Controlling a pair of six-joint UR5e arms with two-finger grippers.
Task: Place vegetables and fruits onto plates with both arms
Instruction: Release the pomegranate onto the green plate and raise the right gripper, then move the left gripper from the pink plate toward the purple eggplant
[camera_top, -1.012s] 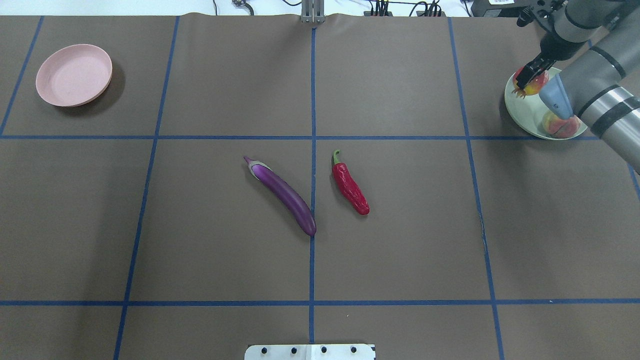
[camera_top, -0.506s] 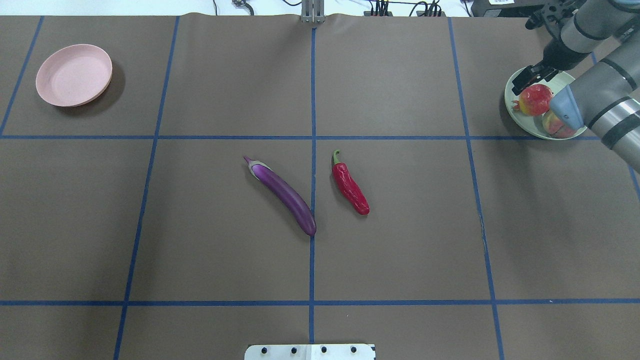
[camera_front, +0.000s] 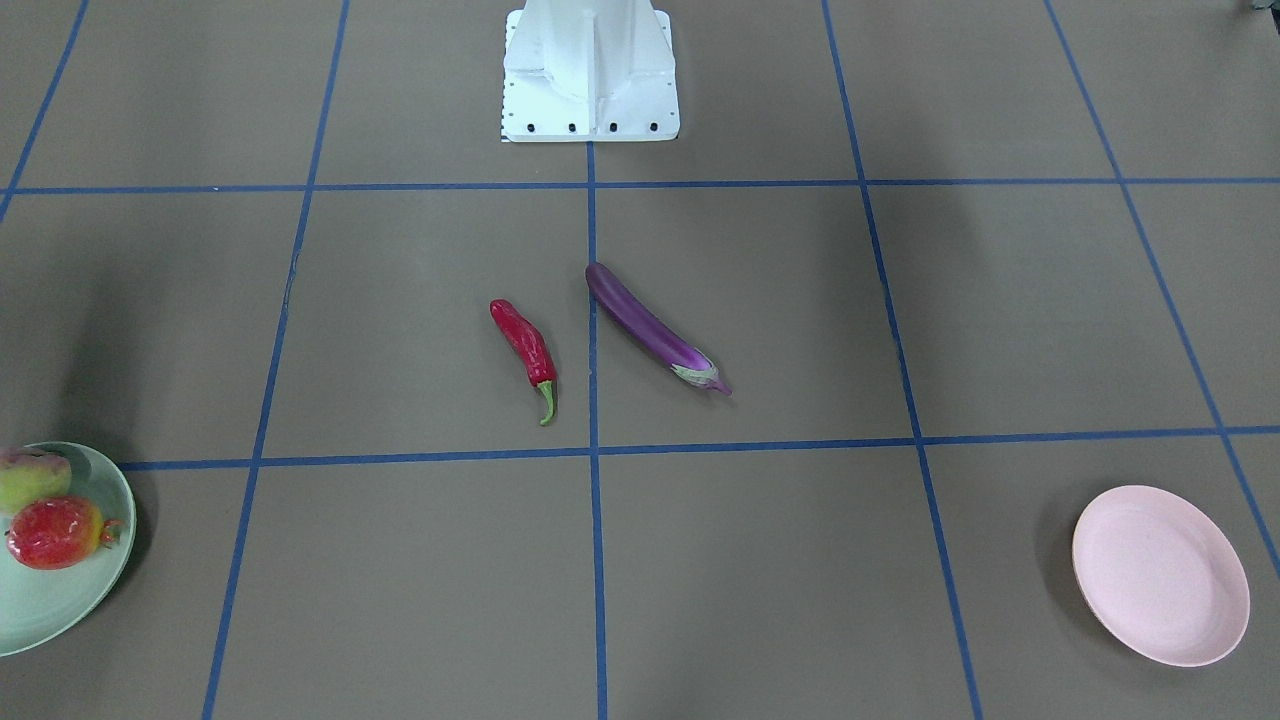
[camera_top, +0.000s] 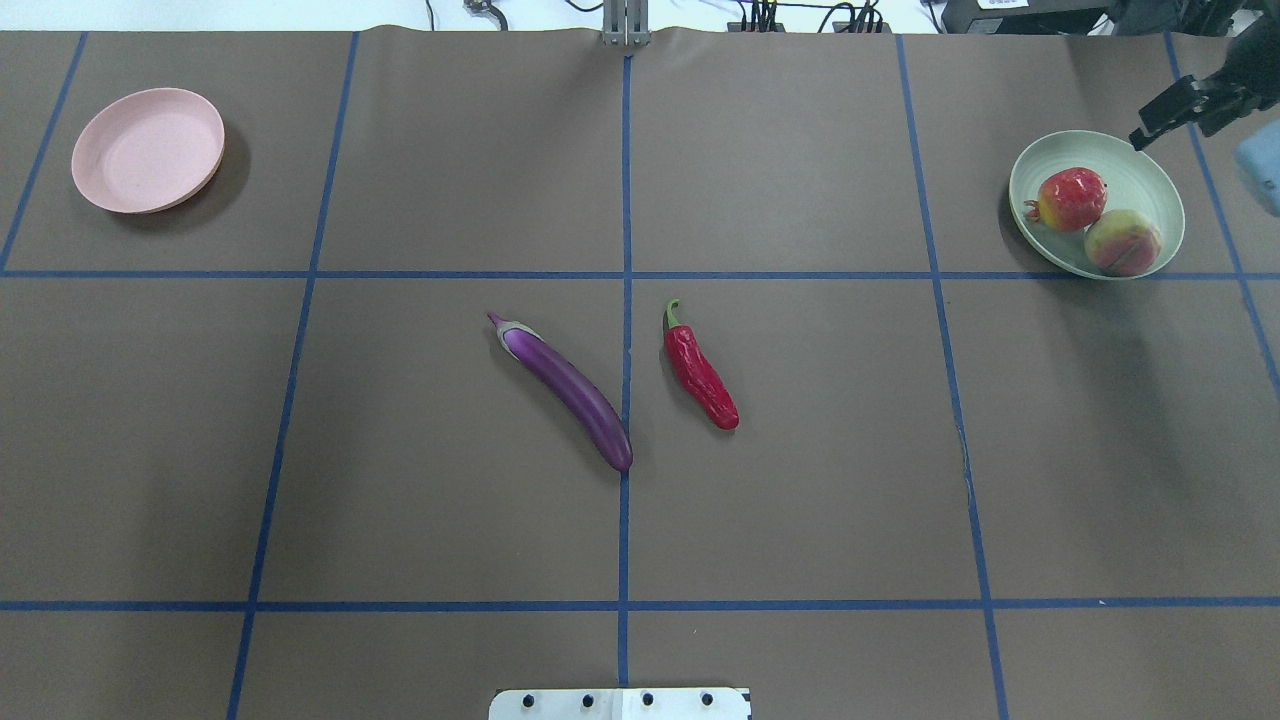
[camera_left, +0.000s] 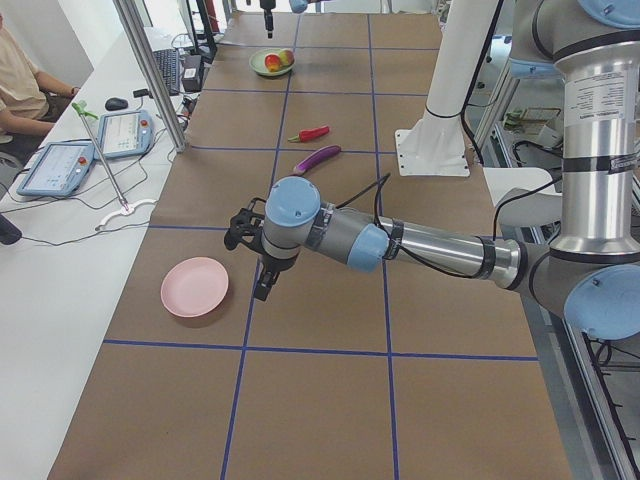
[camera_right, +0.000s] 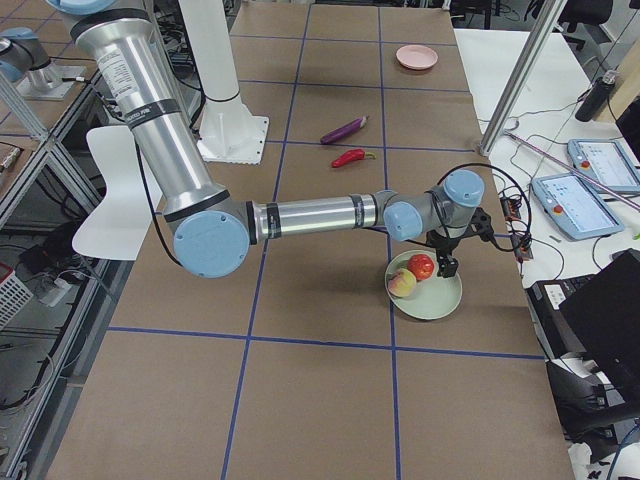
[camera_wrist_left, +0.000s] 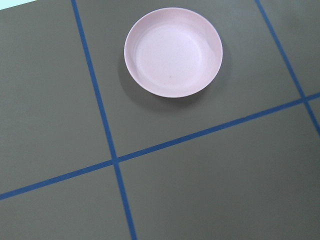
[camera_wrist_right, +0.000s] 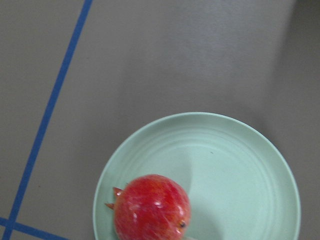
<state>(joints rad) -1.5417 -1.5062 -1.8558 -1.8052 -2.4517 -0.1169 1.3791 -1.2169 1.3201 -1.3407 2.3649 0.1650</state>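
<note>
Note: you'll find pomegranate (camera_top: 1070, 198) and peach (camera_top: 1122, 241) touching on the mint plate (camera_top: 1150, 183). Right gripper (camera_top: 1170, 120) hangs beyond its rim, fingers released, empty. Left gripper (camera_left: 263, 290) state: open.

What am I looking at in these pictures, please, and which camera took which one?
This is a robot with two arms at a table, each ending in a two-finger gripper. Two pictures look down on the table, one from behind the robot, one facing it; two look along it from its ends; two come from wrist cameras. An eggplant and a chili lie mid-table. A pomegranate and a peach sit on the green plate; the pink plate is empty. The right gripper hangs open by the green plate, holding nothing. The left gripper hovers near the pink plate; it is open.
</note>
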